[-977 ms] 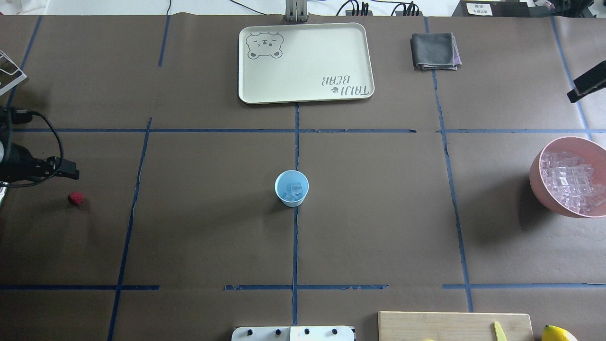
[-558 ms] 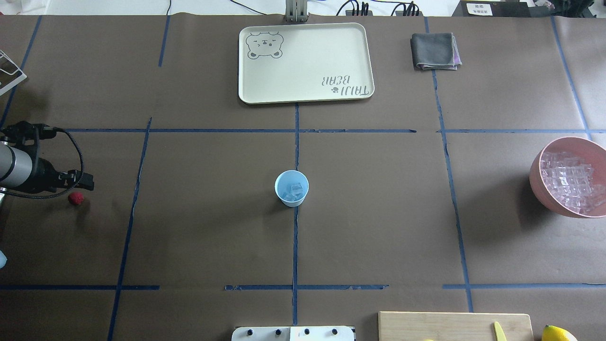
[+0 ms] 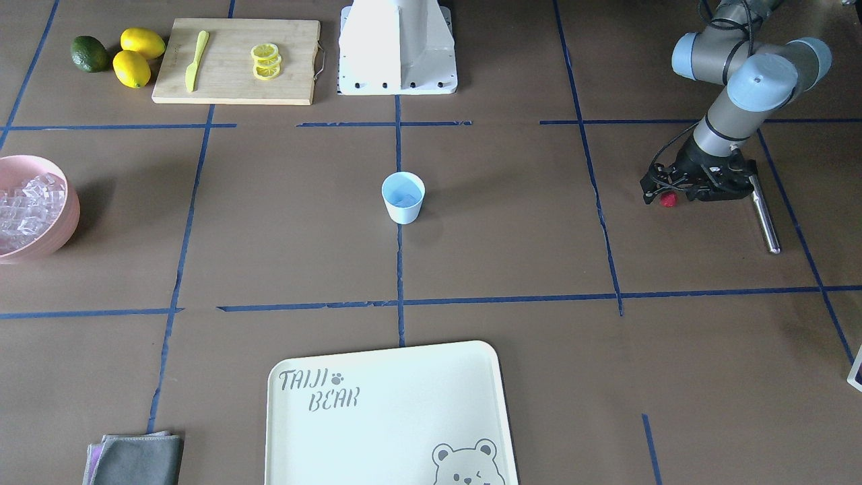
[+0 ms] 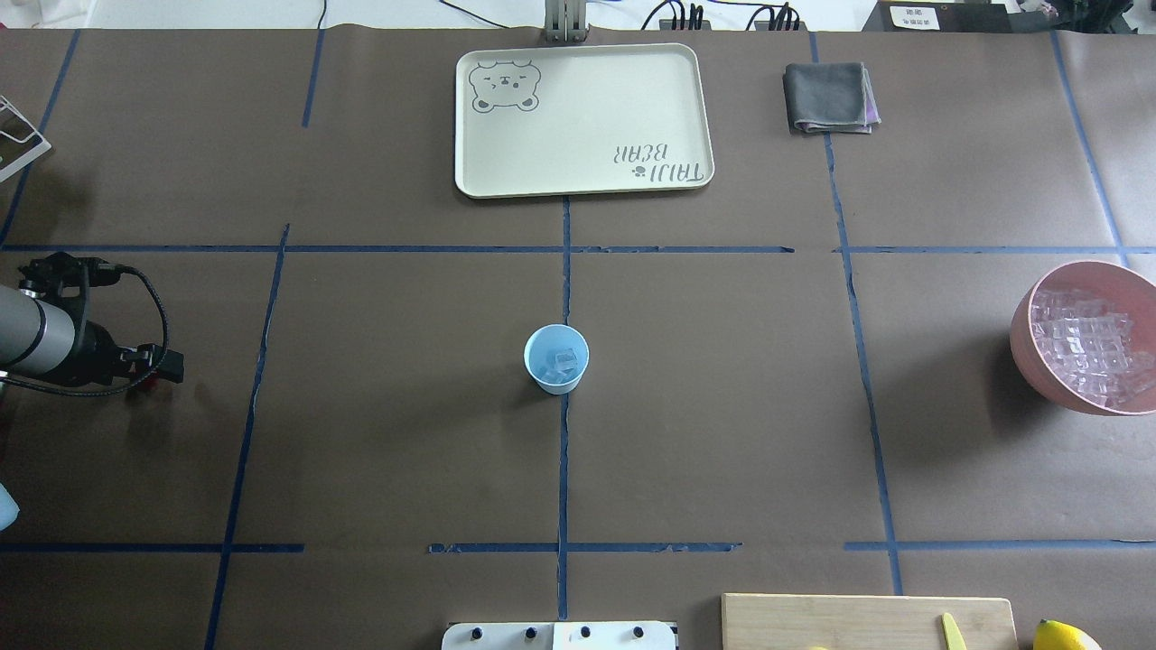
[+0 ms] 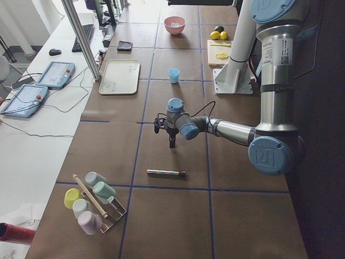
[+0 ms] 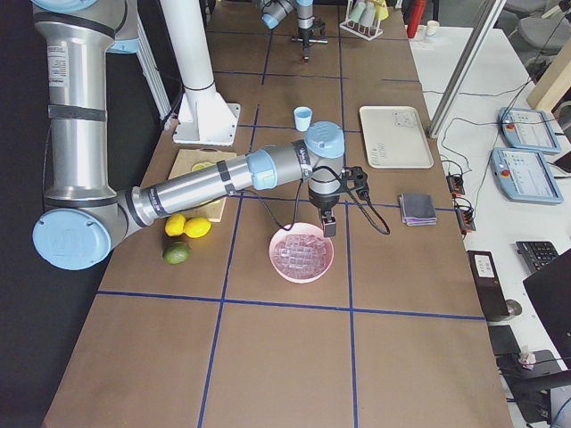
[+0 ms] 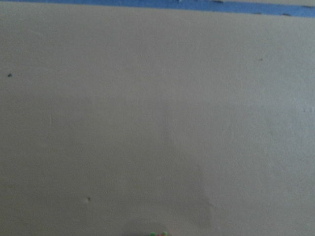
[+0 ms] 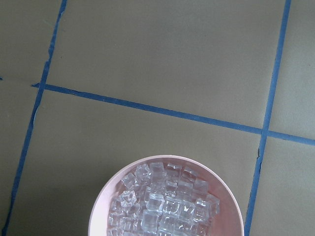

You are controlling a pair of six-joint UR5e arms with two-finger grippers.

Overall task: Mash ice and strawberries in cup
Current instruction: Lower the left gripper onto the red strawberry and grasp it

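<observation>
Cup: a small pale blue cup [image 4: 555,359] stands upright near the middle of the brown surface [image 4: 722,406], on a blue tape line.
Ice in the cup: a few clear ice cubes [image 4: 562,363] lie inside it.
Strawberry: a small red berry [image 3: 668,199] lies on the surface on the robot's left side, well apart from the cup. It sits right by the tip of the left tool.
Left tool: the left tool [image 5: 172,142] points straight down, very low, at the berry. It is spread wide apart, but I cannot tell if it touches the berry.
Right tool: the right tool [image 6: 327,225] hangs above the big round pink bowl [image 4: 1022,348], near its rim. It shows only from the side, so I cannot tell if it is spread or pinched.
Bowl: it holds a heap of ice cubes [image 8: 165,204] and stands at the robot's right edge, well apart from the cup.
Stick: a shiny metal stick [image 3: 766,215] lies flat just beside the left tool.
Tray: a cream tray with a bear picture [image 4: 582,117] lies on the side across from the robot.
Cloth: a folded grey cloth [image 4: 829,97] lies near the tray.
Board: a wooden board [image 3: 236,81] near the robot's base holds lemon slices [image 3: 266,60] and a yellow knife [image 3: 194,60].
</observation>
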